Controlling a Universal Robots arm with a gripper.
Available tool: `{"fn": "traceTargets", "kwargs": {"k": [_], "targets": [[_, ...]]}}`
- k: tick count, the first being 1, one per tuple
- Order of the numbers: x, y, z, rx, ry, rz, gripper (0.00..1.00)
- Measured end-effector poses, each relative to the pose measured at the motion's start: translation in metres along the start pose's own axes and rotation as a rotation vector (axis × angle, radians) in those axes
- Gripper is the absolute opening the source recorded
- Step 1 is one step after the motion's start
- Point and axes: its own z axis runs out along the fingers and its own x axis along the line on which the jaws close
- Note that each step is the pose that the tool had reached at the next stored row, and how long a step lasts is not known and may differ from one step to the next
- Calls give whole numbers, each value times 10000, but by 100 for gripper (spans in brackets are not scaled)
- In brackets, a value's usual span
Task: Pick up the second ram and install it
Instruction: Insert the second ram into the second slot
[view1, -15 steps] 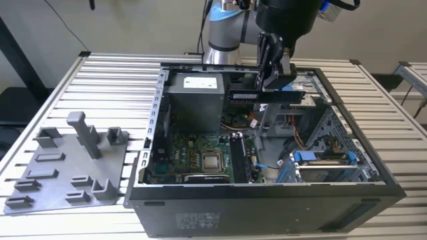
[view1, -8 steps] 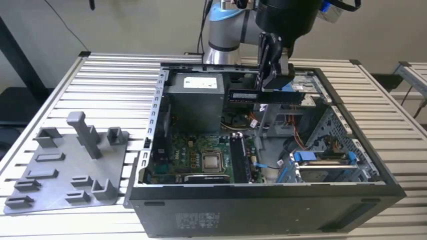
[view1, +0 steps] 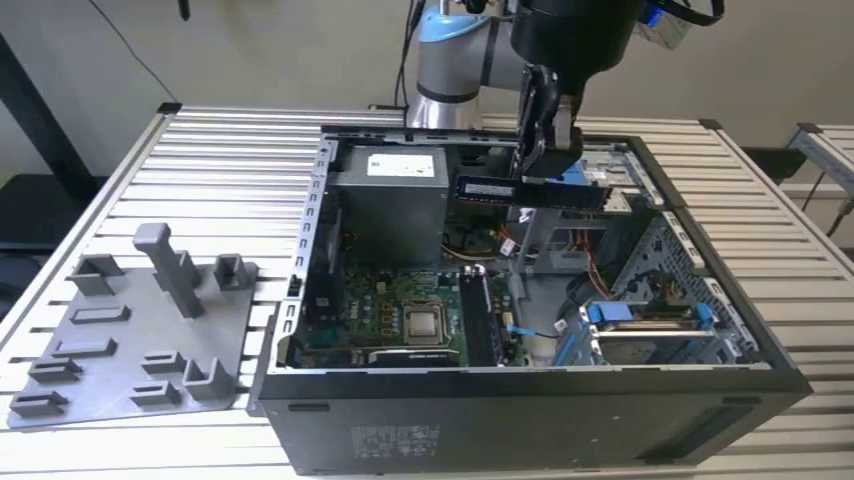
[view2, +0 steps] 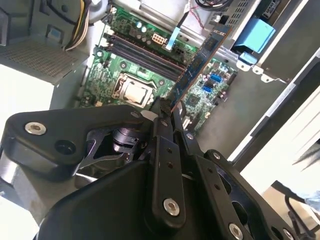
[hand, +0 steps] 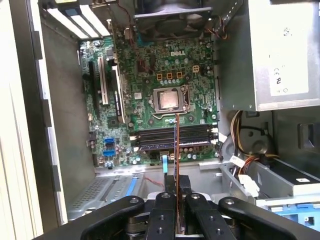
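First wrist view: gripper (hand: 177, 202) clamps the second ram (hand: 176, 150) edge-on above the motherboard (hand: 150, 80), long axis crosswise to memory slots (hand: 150, 137).

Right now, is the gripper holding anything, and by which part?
Yes: the gripper is shut on the second ram, pinching its flat faces at the upper long edge, about mid-length in the exterior view.

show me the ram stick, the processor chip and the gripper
ram stick (view1: 483, 188), exterior view, its end toward that view's left.
processor chip (hand: 167, 99), first wrist view, middle of its silver top.
gripper (hand: 176, 187), first wrist view, midway where it clamps the stick.
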Motion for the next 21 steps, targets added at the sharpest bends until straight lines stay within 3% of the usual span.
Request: {"fn": "traceTargets", "kwargs": {"k": [21], "targets": [[-12,1,8,-36,14,1957,14]]}}
